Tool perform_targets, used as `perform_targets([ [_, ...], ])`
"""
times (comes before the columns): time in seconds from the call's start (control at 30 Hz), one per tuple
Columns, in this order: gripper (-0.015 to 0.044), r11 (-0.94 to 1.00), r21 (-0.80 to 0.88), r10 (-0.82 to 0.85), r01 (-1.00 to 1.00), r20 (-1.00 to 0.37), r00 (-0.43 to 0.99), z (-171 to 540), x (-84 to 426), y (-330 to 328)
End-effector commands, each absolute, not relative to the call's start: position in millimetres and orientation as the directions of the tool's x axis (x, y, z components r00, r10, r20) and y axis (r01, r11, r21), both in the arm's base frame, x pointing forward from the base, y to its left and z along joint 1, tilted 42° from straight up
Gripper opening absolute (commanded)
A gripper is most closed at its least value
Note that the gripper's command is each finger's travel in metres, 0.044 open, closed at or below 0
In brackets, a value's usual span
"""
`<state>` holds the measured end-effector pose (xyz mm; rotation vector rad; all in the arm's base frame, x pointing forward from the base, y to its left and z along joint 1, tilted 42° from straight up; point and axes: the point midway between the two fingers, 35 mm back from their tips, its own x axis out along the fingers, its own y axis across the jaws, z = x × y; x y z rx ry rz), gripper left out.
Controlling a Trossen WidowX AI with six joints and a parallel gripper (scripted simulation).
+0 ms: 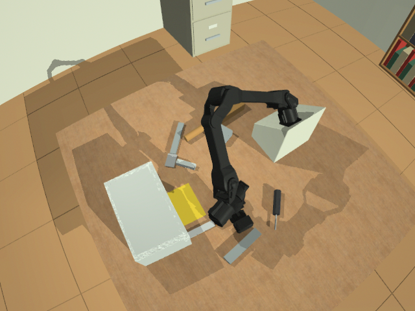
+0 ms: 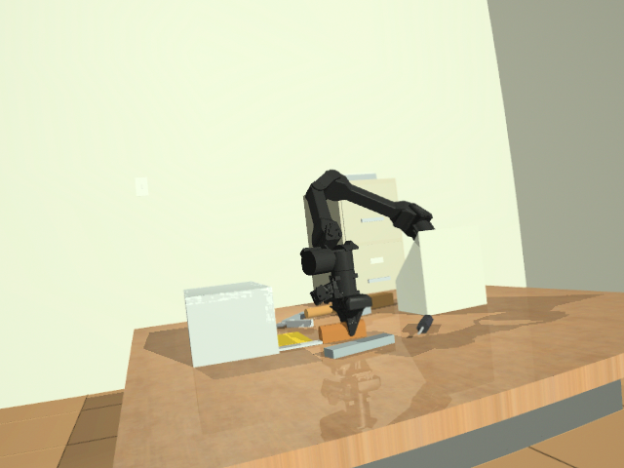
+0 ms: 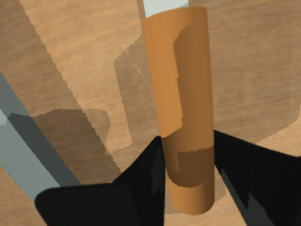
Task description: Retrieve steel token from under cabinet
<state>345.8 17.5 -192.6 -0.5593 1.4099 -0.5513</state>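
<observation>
The pale cabinet (image 1: 144,210) (image 2: 231,327) stands on the table at left. The yellow marked area (image 1: 185,204) (image 2: 294,339) lies in front of it. My gripper (image 2: 351,332) (image 3: 183,137) is shut on the orange handle (image 2: 330,333) (image 3: 183,85) of a flat-bladed tool, low over the table. The tool's pale blade (image 1: 201,229) (image 2: 302,345) (image 3: 166,6) runs beside the yellow area's near edge to the cabinet's front, near its right corner; its far end is hidden. The token is not visible in any view, and the vent slots do not show.
A grey bar (image 1: 242,245) (image 2: 359,345) (image 3: 28,155) lies close beside the gripper. A dark screwdriver (image 1: 277,202) (image 2: 424,324) lies to the right. An angled grey tool (image 1: 176,140) and a wooden-handled tool (image 1: 194,133) lie farther back. A pale block (image 1: 294,140) (image 2: 453,272) stands by the arm's far end.
</observation>
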Motion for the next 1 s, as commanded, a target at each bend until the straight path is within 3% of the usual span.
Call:
perform_targets([
  [0.0, 0.0000, 0.754, -0.657, -0.656, 0.023, -0.750, 0.083, -192.2, 351.6, 17.7],
  [0.97, 0.0000, 0.754, -0.657, -0.656, 0.024, -0.750, 0.084, -189.2, 381.3, 18.5],
])
